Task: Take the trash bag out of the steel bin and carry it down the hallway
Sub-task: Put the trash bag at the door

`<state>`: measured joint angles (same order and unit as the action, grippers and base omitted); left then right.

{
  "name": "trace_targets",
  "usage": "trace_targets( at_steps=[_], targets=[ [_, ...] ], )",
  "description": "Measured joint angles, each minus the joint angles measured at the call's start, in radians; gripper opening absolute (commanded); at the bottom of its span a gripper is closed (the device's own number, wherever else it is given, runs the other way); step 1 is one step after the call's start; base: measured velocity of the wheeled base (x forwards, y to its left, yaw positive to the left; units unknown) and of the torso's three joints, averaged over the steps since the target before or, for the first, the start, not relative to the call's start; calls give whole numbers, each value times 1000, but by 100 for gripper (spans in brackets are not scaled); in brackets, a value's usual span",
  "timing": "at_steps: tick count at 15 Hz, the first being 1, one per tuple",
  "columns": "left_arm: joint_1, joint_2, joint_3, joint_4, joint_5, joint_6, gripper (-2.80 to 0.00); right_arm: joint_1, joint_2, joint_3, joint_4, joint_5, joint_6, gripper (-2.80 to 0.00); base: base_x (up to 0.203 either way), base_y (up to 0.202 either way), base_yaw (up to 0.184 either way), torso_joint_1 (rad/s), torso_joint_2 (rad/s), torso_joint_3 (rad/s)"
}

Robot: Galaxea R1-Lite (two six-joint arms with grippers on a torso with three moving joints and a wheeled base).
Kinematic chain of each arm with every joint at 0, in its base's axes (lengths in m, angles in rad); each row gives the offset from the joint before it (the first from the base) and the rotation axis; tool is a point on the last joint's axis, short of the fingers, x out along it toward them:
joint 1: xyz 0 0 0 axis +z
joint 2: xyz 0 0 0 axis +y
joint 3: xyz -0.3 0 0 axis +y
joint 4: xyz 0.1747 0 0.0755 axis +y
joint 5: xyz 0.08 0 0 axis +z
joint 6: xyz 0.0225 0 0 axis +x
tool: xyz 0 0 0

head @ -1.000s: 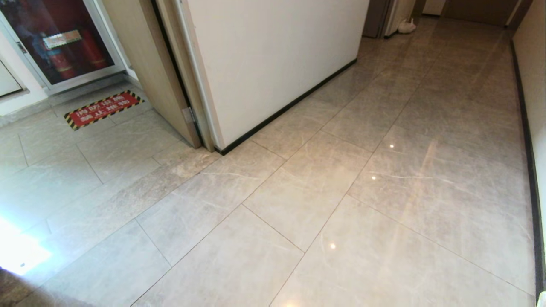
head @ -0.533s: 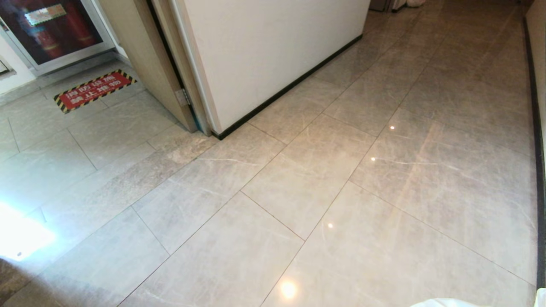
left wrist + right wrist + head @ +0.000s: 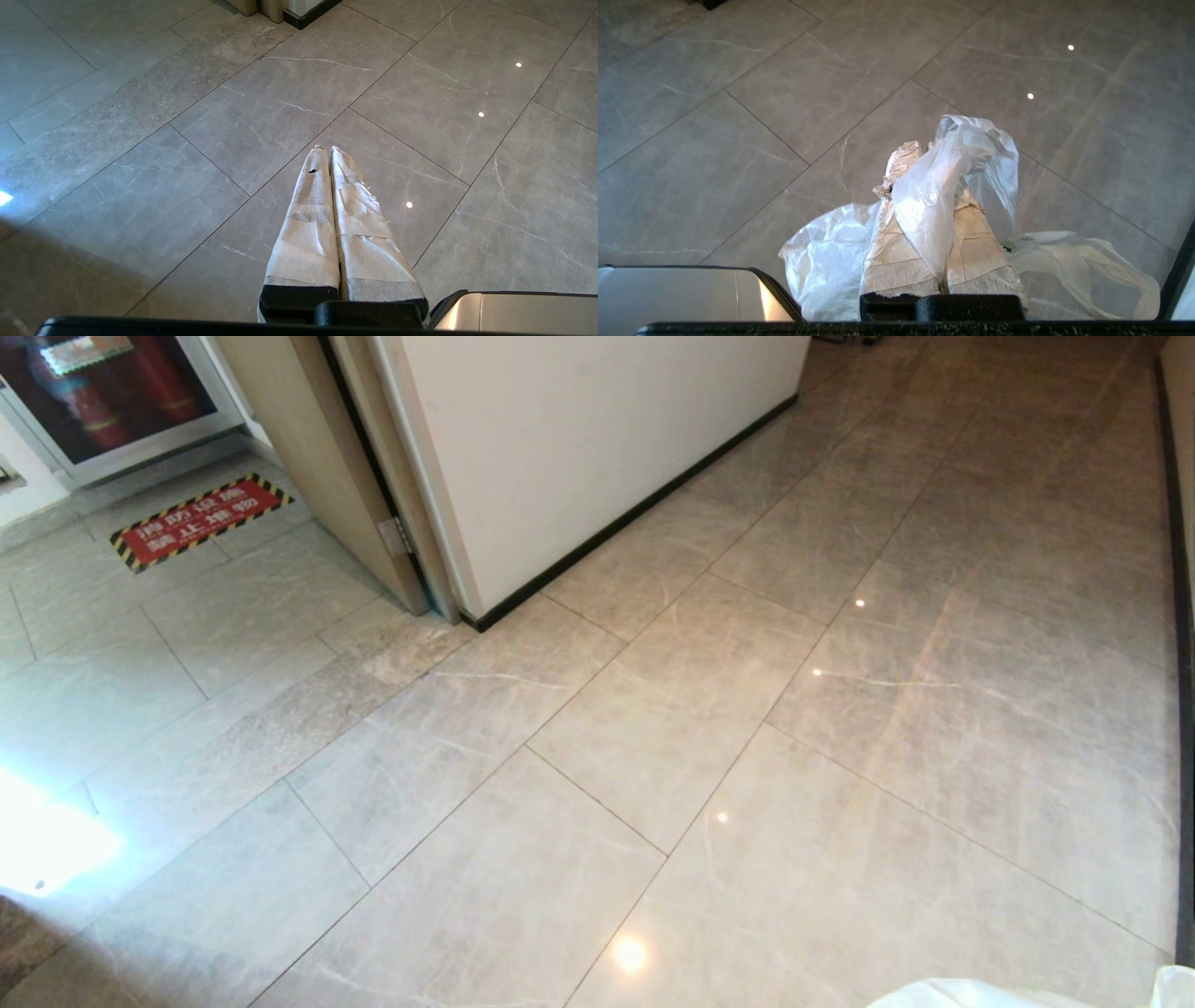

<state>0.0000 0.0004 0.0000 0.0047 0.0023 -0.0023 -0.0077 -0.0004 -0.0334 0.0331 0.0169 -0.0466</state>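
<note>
Red warning floor sticker (image 3: 198,521) — near fire-extinguisher cabinet (image 3: 112,392).

Trash bag (image 3: 924,200): thin white translucent plastic, crumpled, a fold pinched between the shut right claw (image 3: 924,154), rest hanging above the hallway (image 3: 747,709) floor's glossy beige-grey tiles.

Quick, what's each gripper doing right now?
Left gripper: shut, holding nothing.
Right gripper: shut on the trash bag.
</note>
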Motion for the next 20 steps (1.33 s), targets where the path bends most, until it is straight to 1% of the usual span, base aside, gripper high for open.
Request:
trace_targets(
  at_steps=[1,2,3,5,7,8,10,11,13,14,17,20],
  targets=[
    [0,0,0,0,0,0,-280,0,2,-42,27,8,-1,-280,0,0,0,0,0,0],
    [0,0,0,0,0,0,-280,0,8,-92,85,12,-1,-280,0,0,0,0,0,0],
    [0,0,0,0,0,0,-280,0,18,-155,155,13,-2,-280,0,0,0,0,0,0],
    [0,0,0,0,0,0,-280,0,62,-277,342,15,-13,-280,0,0,0,0,0,0],
    [0,0,0,-1,0,0,-280,4,130,-333,463,12,-51,-280,0,0,0,0,0,0],
    [0,0,0,0,0,0,-280,16,172,-346,480,1,-81,-280,0,0,0,0,0,0],
    [0,0,0,0,0,0,-280,56,272,-356,485,-51,-113,-280,0,0,0,0,0,0],
    [0,0,0,0,1,0,-280,82,331,-358,477,-93,-118,-280,0,0,0,0,0,0],
    [0,0,0,0,0,0,-280,124,453,-362,435,-159,-119,-280,0,0,0,0,0,0],
    [0,0,0,0,0,0,-280,137,517,-364,396,-178,-119,-280,0,0,0,0,0,0],
    [0,0,0,0,0,0,-280,156,716,-368,284,-202,-114,-280,0,0,0,0,0,0],
    [0,0,0,0,0,0,-280,161,940,-391,227,-209,-113,-280,0,0,0,0,0,0]
  ],
)
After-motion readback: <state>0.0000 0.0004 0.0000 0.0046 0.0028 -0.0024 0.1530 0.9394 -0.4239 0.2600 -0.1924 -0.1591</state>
